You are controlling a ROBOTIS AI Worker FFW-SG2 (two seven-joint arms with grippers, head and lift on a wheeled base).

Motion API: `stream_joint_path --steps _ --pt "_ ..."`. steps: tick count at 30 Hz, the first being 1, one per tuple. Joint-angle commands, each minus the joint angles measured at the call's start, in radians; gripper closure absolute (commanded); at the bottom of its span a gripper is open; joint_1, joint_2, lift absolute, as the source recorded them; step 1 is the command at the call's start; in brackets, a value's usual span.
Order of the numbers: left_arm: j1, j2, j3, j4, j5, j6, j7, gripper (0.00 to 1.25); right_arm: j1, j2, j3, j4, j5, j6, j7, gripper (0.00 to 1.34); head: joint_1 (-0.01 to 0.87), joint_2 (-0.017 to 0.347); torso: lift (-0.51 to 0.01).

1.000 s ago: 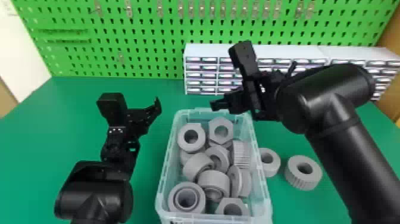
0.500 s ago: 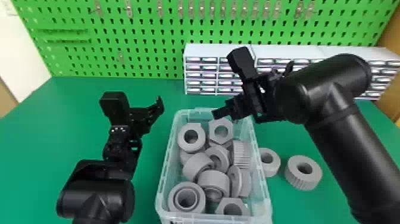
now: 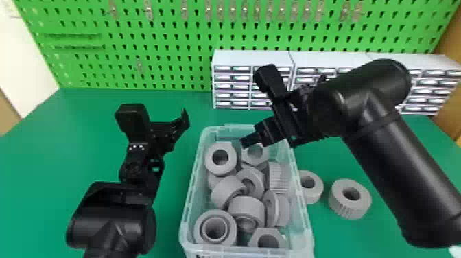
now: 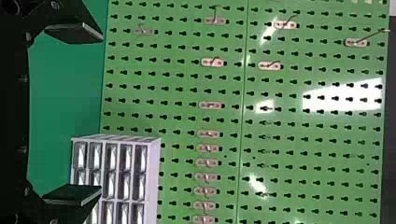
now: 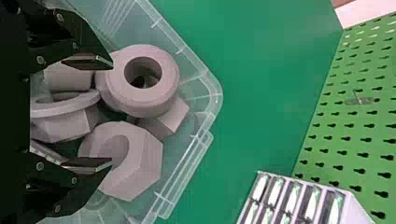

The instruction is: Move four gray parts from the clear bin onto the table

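So there's a big green pegboard (image 3: 171,44) standing behind both the left claw (image 3: 186,120) and the right claw (image 3: 249,141), full of keyhole slots, with a row of little metal hooks (image 3: 244,9) up high. White drawer cabinets (image 3: 252,59) sit right behind the right claw, on a green table (image 3: 51,151) that runs under both claws. Pale wall (image 3: 32,65) off past the left claw, something brown (image 3: 450,44) way out right of the right one, and shiny glare patches (image 4: 348,95) on the board.
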Motion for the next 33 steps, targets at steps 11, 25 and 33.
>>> stream_joint_path --steps 11,25,33 --pt "-0.002 0.0 0.002 0.0 0.0 0.001 0.0 0.14 -0.036 0.0 0.069 0.05 -0.088 0.012 0.0 0.52 0.693 0.072 -0.052" --pt "-0.008 0.0 -0.003 0.006 -0.005 0.0 0.0 0.14 -0.047 0.002 0.128 0.133 -0.105 -0.077 0.0 0.52 0.693 0.072 -0.052" --pt "-0.011 0.0 -0.004 0.009 -0.003 0.001 0.0 0.14 -0.066 0.015 0.158 0.231 -0.118 -0.17 0.0 0.52 0.693 0.072 -0.052"
